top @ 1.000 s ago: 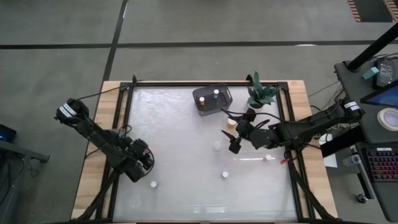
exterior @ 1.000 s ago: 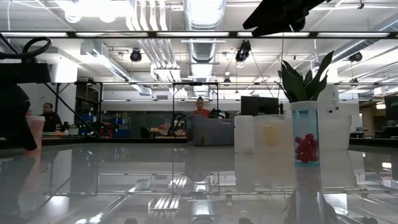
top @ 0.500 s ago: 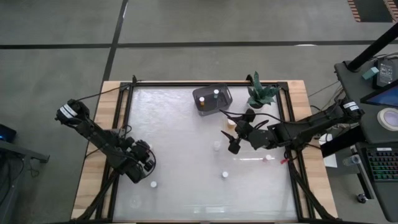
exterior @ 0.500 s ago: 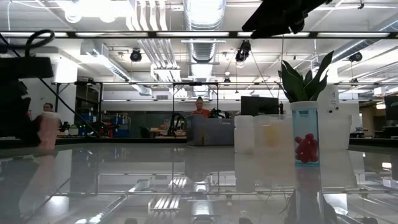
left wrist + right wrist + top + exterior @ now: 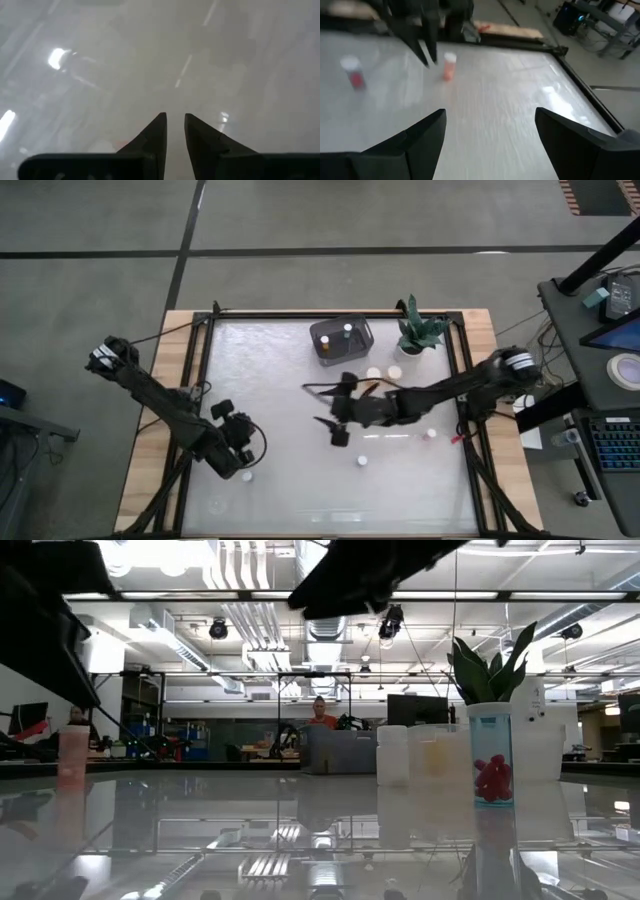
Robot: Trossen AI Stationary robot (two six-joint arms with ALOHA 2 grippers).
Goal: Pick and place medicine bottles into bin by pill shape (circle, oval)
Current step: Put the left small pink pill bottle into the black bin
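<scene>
My left gripper (image 5: 243,448) is shut near the table's front left, with nothing between its fingers (image 5: 174,118). An orange medicine bottle with a white cap (image 5: 246,476) (image 5: 449,65) (image 5: 72,750) stands upright on the table just beside them, apart from the tips. My right gripper (image 5: 333,427) (image 5: 490,125) hangs open over the table's middle, empty, with a small white bottle (image 5: 341,439) just below it. More bottles stand loose (image 5: 362,461) (image 5: 432,434) (image 5: 373,373) (image 5: 395,373). The grey bin (image 5: 342,338) at the far side holds a few bottles.
A green potted plant (image 5: 420,330) stands right of the bin at the far edge. A bottle with red pills (image 5: 492,755) stands close to the low camera. A black frame (image 5: 205,380) runs around the glossy table top. People show in the room behind.
My right gripper has swung from the table's right side toward its left and a little nearer, staying open. My left gripper has shifted slightly toward the right. The orange bottle that it partly hid has slid a little and now stands free.
</scene>
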